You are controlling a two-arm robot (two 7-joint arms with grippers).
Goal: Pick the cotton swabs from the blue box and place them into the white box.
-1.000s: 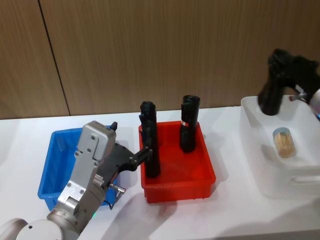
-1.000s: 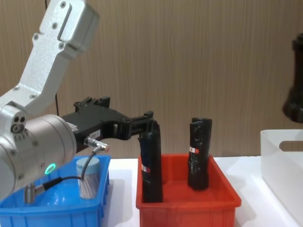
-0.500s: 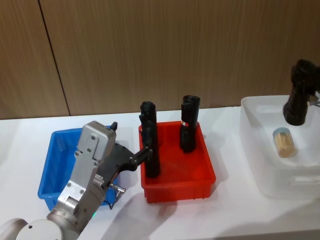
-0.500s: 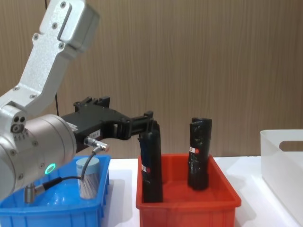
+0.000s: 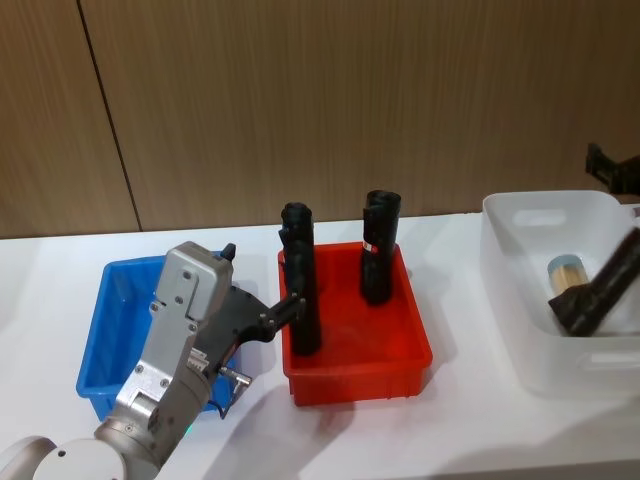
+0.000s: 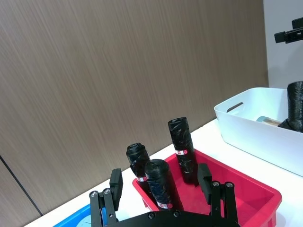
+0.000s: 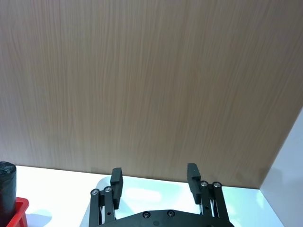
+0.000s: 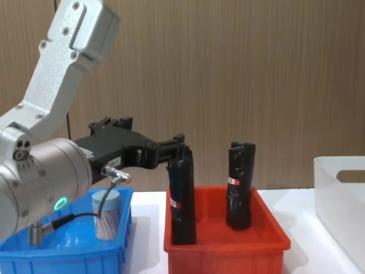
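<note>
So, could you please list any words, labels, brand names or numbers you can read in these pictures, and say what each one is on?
No text can be read anywhere.
Rolls of black plastic bags in the red bin: each has a small red and white label band, print too small to read.
Left arm: grey label near the cable connector, blurred.
Cotton swabs in the blue box, white box: no visible markings.

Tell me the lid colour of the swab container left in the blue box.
Pale blue-grey, clearest in the chest view: swab container in the blue box.
</note>
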